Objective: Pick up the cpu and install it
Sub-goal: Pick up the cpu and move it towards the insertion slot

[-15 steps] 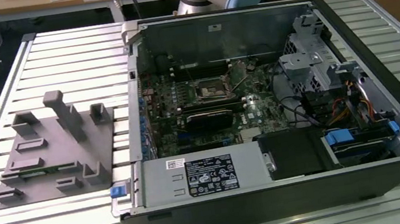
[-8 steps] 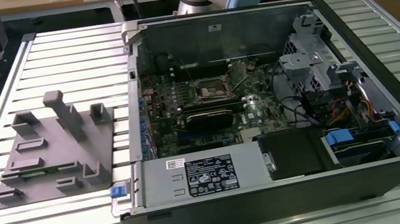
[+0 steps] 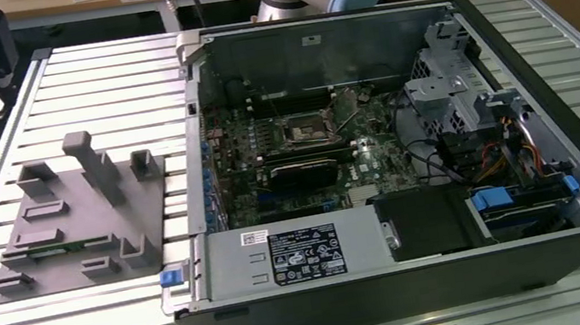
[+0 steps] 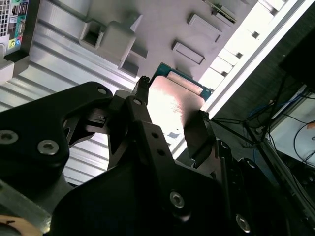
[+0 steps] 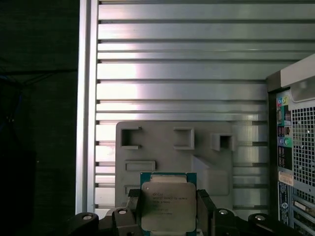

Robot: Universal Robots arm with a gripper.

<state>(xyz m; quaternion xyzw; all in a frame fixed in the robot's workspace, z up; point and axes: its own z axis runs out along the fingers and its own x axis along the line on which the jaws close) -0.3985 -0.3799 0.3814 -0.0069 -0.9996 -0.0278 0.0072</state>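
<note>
The cpu (image 5: 167, 211) is clamped by its edges in the gripper (image 5: 168, 196), over the grey tray (image 5: 216, 167). Should that thin grip slip, the chip could be dropped, or seated crooked in the socket (image 3: 305, 128).

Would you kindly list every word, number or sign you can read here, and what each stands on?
No text can be read with certainty.
cpu, gripped by the end effector: lines of print on its lid, too small to read.
White label on the power supply: print too small to read.
Stickers on the computer's rear panel: too small to read.
</note>
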